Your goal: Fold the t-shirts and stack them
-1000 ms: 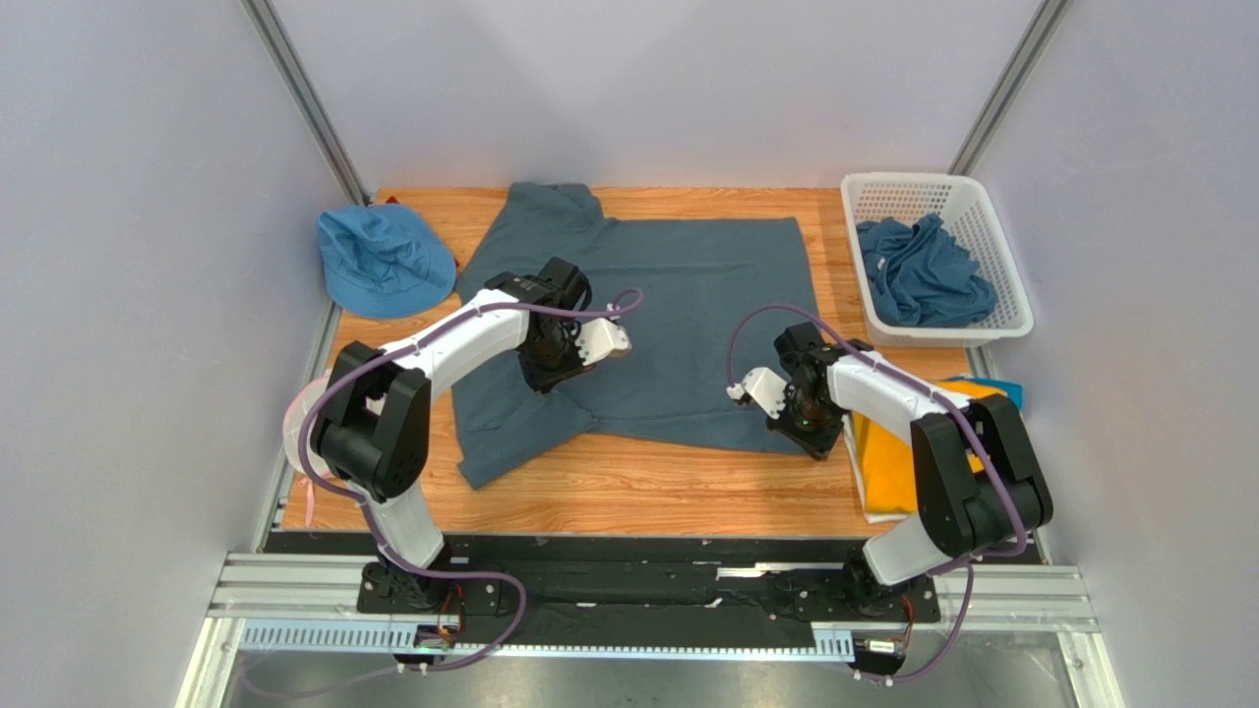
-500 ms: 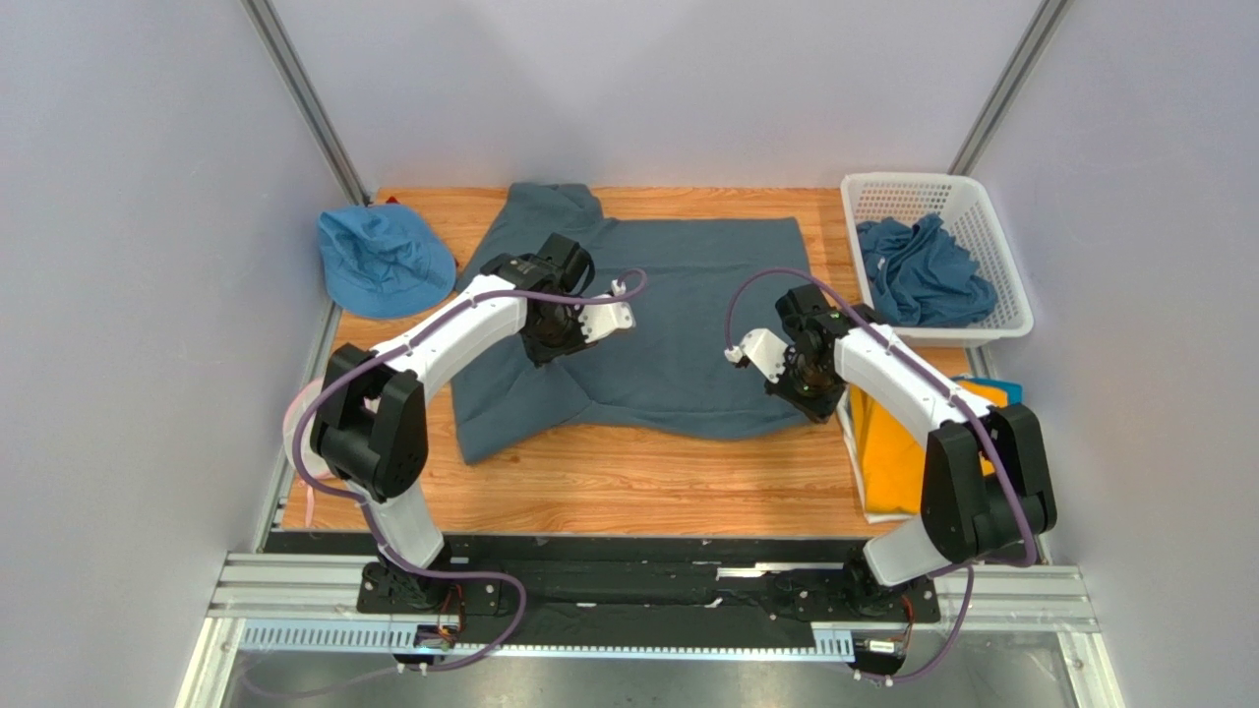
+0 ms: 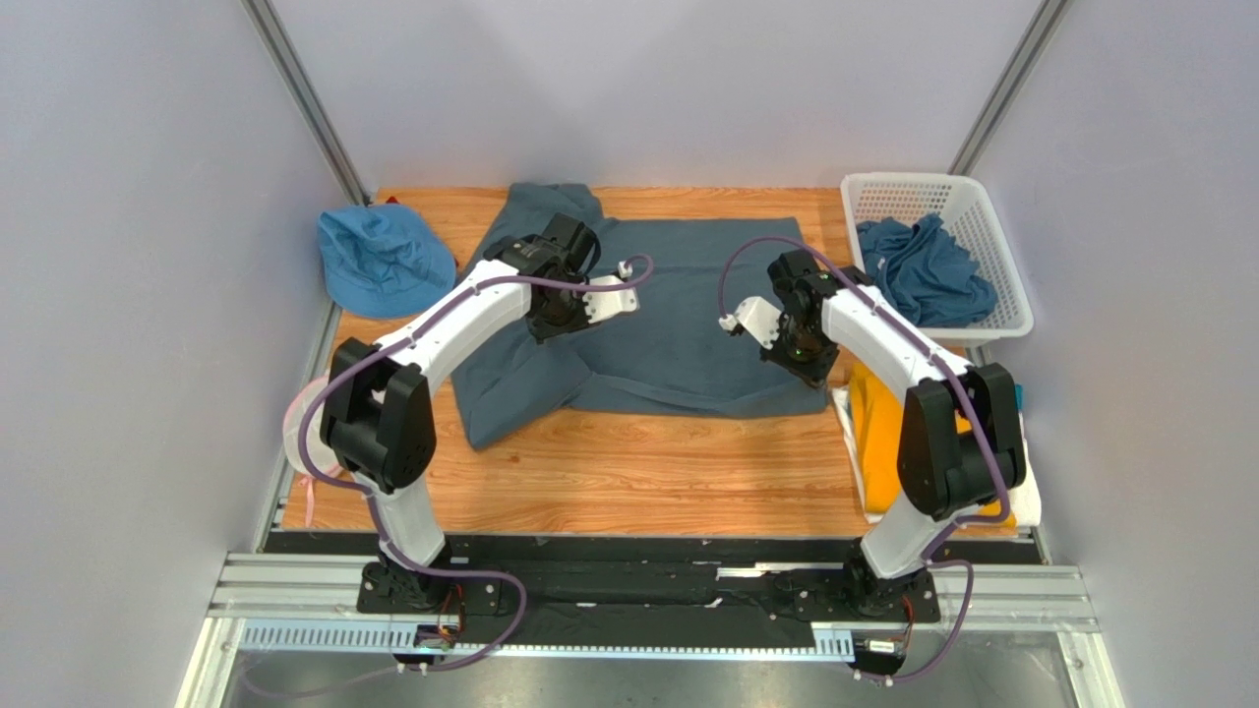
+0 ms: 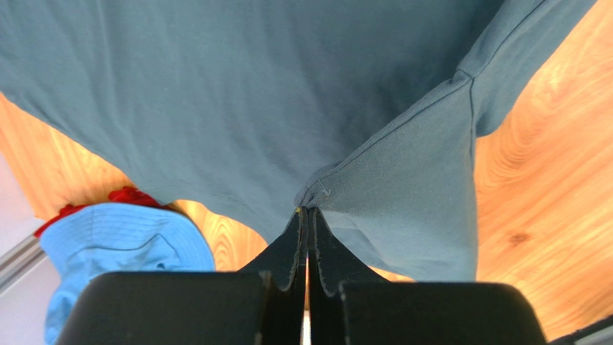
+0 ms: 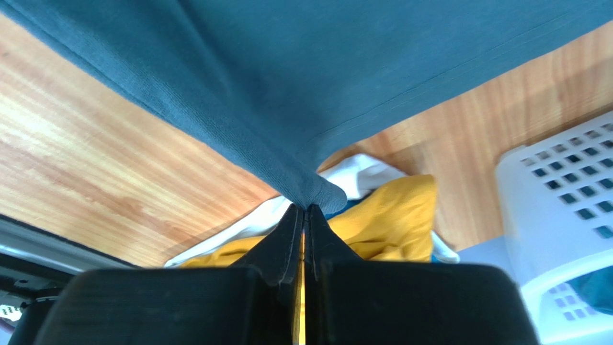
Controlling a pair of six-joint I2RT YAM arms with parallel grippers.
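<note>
**Layout, top view**
- Table [image 3: 665, 487]: fills mid-frame; arm bases along the lower edge.
- Item 1, spread t-shirt [image 3: 687, 317]: on table, centre to upper centre. One sleeve twd upper left, another twd lower left.
- Item 2, hat [image 3: 384, 258]: on table, upper left, just beside shirt's left side.
- Item 3, basket [image 3: 916, 185]: upper right, right of shirt. Bundled t-shirts [image 3: 924, 273] inside.
- Item 4, t-shirt stack [image 3: 879, 443]: right edge of table, below basket, partly under R arm.
- L gripper [image 4: 308, 215]: on shirt's left part, cloth pinched betw. fingers.
- R gripper [image 5: 308, 210]: at shirt's lower-right corner, cloth pinched likewise.
</note>
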